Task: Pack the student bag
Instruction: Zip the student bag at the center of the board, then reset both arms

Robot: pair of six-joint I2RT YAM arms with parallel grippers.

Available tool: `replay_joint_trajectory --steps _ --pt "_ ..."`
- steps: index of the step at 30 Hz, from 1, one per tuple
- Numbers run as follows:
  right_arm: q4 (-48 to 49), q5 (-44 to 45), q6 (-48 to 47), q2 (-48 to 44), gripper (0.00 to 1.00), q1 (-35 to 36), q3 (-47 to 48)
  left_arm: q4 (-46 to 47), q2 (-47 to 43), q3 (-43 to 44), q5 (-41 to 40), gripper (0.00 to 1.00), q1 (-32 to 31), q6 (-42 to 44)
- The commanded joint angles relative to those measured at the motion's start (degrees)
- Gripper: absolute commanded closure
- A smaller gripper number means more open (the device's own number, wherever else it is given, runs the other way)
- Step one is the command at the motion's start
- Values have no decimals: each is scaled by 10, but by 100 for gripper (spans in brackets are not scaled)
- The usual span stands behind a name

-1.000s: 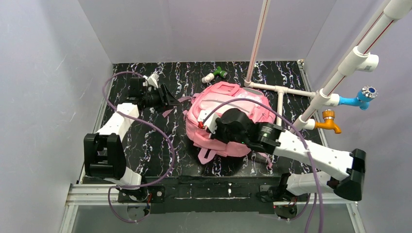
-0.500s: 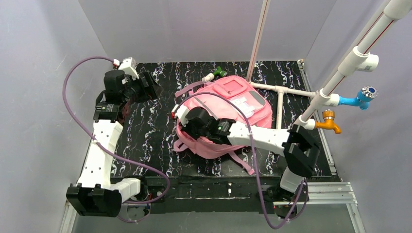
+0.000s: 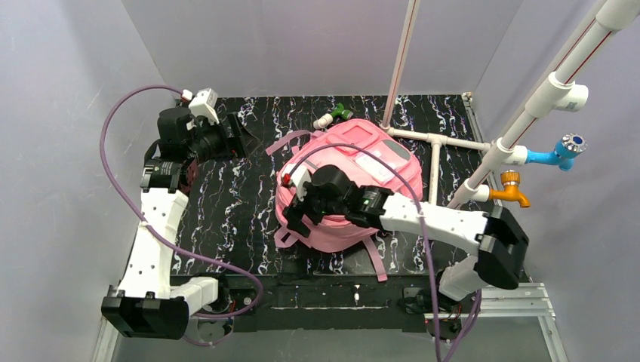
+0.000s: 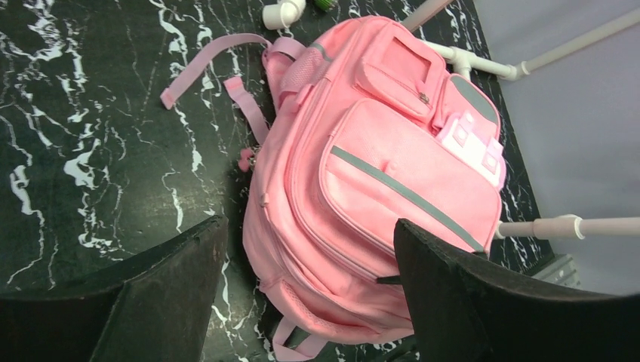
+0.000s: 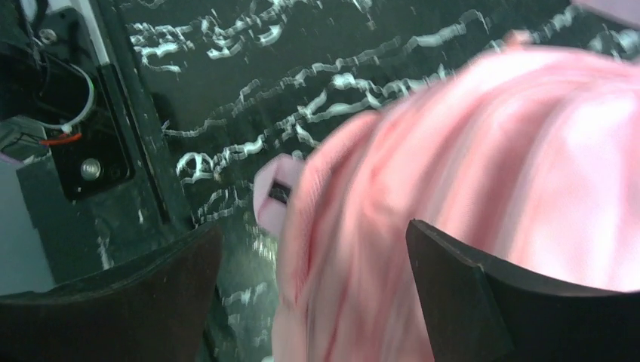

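Now my right gripper (image 5: 313, 226) gapes open over the student bag (image 3: 377, 160), my left gripper (image 4: 309, 226) open off aside.

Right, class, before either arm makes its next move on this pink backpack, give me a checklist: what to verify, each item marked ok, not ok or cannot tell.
1. Left gripper open and empty: ok.
2. Right gripper open, holding nothing: ok.
3. Student bag lying on the table, front pockets up: ok.
4. Main compartment unzipped: cannot tell; no opening shows in any view.
5. Right wrist view sharp: not ok, it is blurred.
6. Things to pack at hand: cannot tell; only a small white and green object lies beyond the bag.
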Motion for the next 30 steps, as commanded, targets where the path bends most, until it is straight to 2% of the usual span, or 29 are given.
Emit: replay_joint_trajectory --steps 1,5,7,10,14,21,30 --pt "-134 76 50 -72 2 -7 100 -3 2 19 58 21 -4 8" --pt "-250 112 53 -74 2 -7 232 -5 -4 36 80 21 -4 3" --pt "-262 150 49 -89 2 -7 260 4 -10 49 89 21 -3 -7" --pt "-223 244 51 -131 2 -7 261 32 -19 71 97 21 -4 -22" --pt "-167 316 -3 -173 2 -7 277 84 -34 91 97 21 -4 -45" --pt "-52 336 -60 -224 2 -7 269 210 -101 75 99 21 -4 -71" --pt "14 332 -74 -279 2 -7 232 256 -143 60 73 20 -4 -73"
